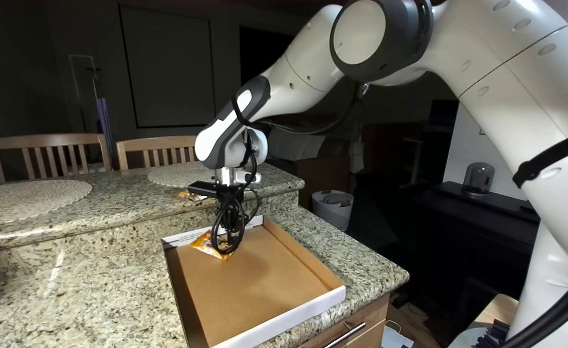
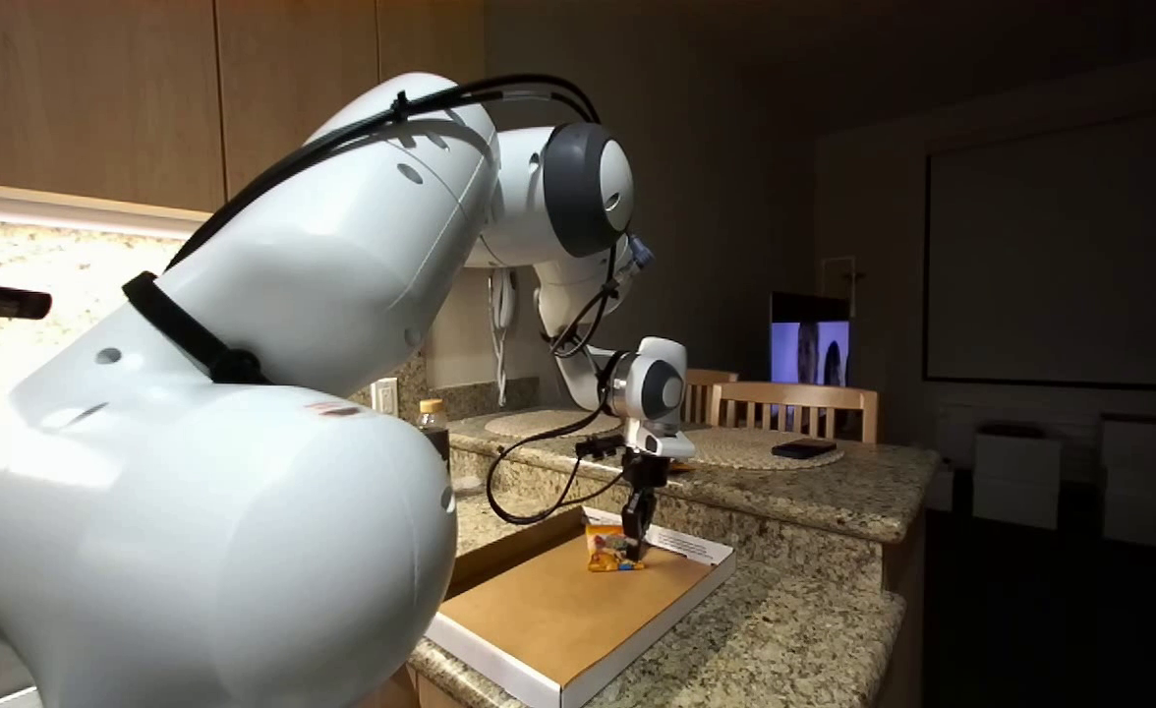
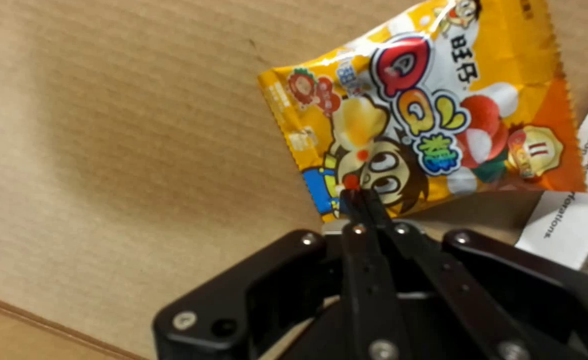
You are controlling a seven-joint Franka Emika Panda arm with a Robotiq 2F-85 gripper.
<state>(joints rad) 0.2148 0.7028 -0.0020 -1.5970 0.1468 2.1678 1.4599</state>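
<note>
I see a yellow packet (image 3: 424, 110) at two o'clock in the wrist view, its lettering red, orange, black and green-blue, its three o'clock end orange, its eight o'clock corner blue. My gripper (image 3: 362, 195) is black, dotted with silver. In an exterior view, I get a plain brown box (image 1: 269, 280) edged white at six, a countertop (image 1: 86, 299) speckled beige, grey and brown at eight, a pale woven-ring placemat (image 1: 18, 198) at nine, and my white arm (image 1: 501, 72), banded dark grey, at two.
</note>
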